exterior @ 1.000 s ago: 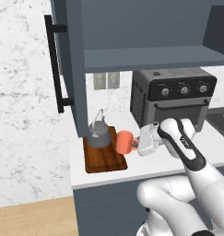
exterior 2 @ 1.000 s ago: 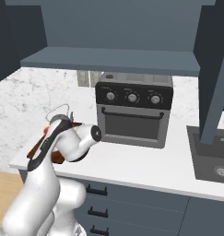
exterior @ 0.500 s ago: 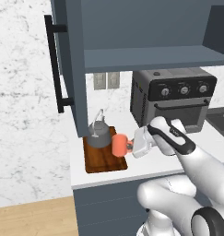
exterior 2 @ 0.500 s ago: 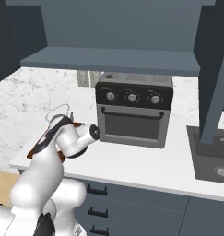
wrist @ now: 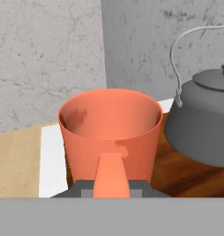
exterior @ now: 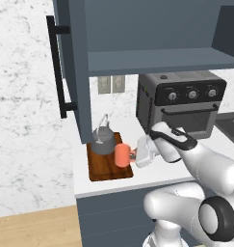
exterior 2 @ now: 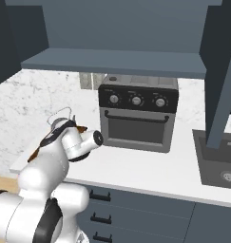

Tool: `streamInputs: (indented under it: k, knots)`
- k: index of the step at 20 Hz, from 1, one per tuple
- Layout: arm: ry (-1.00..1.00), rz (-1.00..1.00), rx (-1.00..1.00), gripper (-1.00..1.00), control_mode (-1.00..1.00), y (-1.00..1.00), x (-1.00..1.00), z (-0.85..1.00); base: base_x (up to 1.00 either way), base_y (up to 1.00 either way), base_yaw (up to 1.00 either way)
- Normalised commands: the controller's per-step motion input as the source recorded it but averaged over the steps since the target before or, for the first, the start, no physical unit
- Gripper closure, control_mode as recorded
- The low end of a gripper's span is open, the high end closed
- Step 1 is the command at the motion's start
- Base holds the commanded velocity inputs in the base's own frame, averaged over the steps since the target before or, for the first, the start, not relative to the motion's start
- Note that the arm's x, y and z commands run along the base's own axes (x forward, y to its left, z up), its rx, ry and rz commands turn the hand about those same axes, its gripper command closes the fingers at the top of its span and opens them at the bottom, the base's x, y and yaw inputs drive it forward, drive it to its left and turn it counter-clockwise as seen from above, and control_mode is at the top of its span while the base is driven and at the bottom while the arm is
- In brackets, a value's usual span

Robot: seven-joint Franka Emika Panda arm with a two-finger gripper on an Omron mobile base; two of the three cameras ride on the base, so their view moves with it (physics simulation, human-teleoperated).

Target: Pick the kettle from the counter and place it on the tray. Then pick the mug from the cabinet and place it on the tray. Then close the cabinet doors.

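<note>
The cabinet hangs above the white surface, and its left door stands open. My arm reaches forward and to the left, the wrist bent so that my hand lies almost level over the tray. The grey kettle stands on the tray. My fingers are clamped on the handle of the orange mug, upright just beside the kettle, over the tray's near right part.

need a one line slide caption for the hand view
Pincer shut on small orange mug by its handle, beside squat grey metal kettle on reddish-brown wooden tray.
</note>
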Motion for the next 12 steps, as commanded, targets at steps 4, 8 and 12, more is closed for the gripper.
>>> streamInputs:
  k: [4, 8, 12]
  knots:
    - [0.00, 0.00, 0.00, 1.00, -1.00, 0.15, 0.17, -0.23, 0.00, 0.00, 0.00]
    - [0.00, 0.00, 0.00, 1.00, -1.00, 0.14, 0.20, -0.06, 0.00, 0.00, 0.00]
    - [-0.04, 0.00, 0.00, 1.00, -1.00, 0.15, 0.24, -0.11, 0.00, 0.00, 0.00]
